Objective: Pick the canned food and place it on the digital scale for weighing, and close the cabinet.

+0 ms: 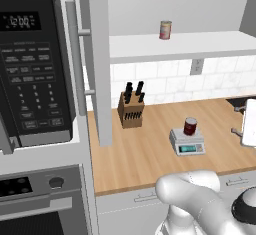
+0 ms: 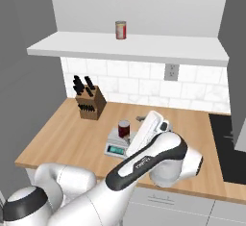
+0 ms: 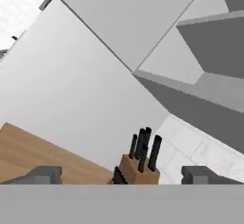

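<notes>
Even, bright rendered light throughout, soft faint shadows, no glare, slightly coarse and pixelated edges.

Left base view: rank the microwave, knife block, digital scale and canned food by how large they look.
1. microwave, nearest the camera, which inflates it
2. knife block
3. digital scale, close to the block
4. canned food

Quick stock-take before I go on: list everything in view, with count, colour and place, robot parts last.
Small dark red can: one, standing on the scale.
Light grey digital scale: one, on the wooden counter.
Red and yellowish labelled can: one, on the white cabinet shelf.
Light grey cabinet door: one, open, left of the shelf.
Wooden knife block: one, black handles, back of the counter.
Black microwave: one, far left.
White arm's gripper: one, open, empty.
</notes>
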